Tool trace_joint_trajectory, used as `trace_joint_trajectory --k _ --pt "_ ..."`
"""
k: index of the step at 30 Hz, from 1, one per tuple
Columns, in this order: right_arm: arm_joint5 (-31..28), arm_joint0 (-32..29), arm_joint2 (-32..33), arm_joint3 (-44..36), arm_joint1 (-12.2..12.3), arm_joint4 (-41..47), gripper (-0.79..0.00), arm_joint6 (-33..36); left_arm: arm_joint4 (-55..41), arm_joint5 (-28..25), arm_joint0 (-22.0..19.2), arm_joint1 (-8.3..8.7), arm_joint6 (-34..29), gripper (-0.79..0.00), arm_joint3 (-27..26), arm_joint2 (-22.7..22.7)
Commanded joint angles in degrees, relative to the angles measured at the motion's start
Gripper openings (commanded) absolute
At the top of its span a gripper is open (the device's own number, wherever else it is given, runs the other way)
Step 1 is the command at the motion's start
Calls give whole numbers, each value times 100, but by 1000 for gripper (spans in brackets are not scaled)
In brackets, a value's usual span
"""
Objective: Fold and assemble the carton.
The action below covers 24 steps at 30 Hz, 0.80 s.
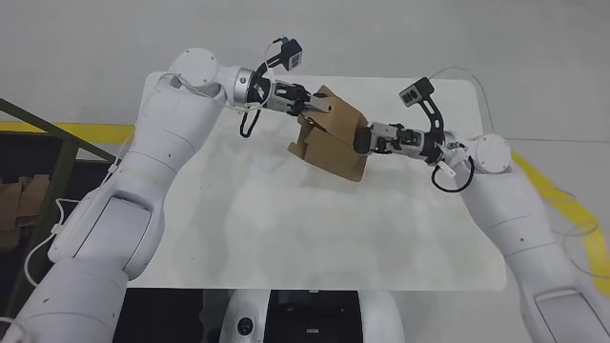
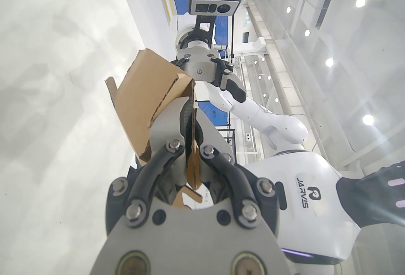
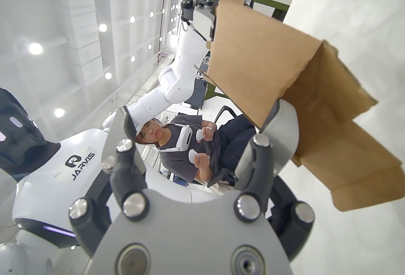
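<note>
A brown cardboard carton (image 1: 332,133), partly opened into a sleeve with loose flaps, hangs tilted above the white table (image 1: 286,238) between both arms. My left gripper (image 1: 307,105) is at the carton's far upper corner; in the left wrist view the left gripper (image 2: 189,121) is shut on a thin edge of the carton (image 2: 148,96). My right gripper (image 1: 363,140) is at the carton's right side. In the right wrist view the right gripper (image 3: 202,124) is open, and one of its fingers (image 3: 281,124) rests against the lower edge of a carton (image 3: 262,61) wall.
The table's edges lie well clear of the carton on all sides but the far one. A dark green metal frame (image 1: 48,148) and stacked cardboard (image 1: 19,205) stand off the table at the left. A yellow floor line (image 1: 553,191) runs past the right side.
</note>
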Motion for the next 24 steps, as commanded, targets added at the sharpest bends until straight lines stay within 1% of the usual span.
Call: trace_joint_trajectory --k 1,4,6,13,16,19,24 --pt "-6 33 -10 70 -14 10 -83 -1 2 2 1 2 -7 -785 -9 -11" --pt "-17 91 -23 170 -37 5 -74 3 -2 6 12 5 -24 -785 -26 -31" --pt "-28 121 -25 222 -51 33 -86 27 2 8 18 7 -30 -785 -32 -42" --pt "22 258 -216 355 -158 155 -139 166 -21 10 44 10 -37 -785 -70 -87" --pt "17 314 -322 443 -222 275 -179 247 -22 1 54 13 -19 -785 -82 -108" --pt "-76 370 -419 554 -288 412 -172 391 -19 8 62 13 -20 -785 -92 -121" --pt "-94 430 -498 649 -370 551 -154 392 -28 -8 76 19 -6 -785 -97 -161"
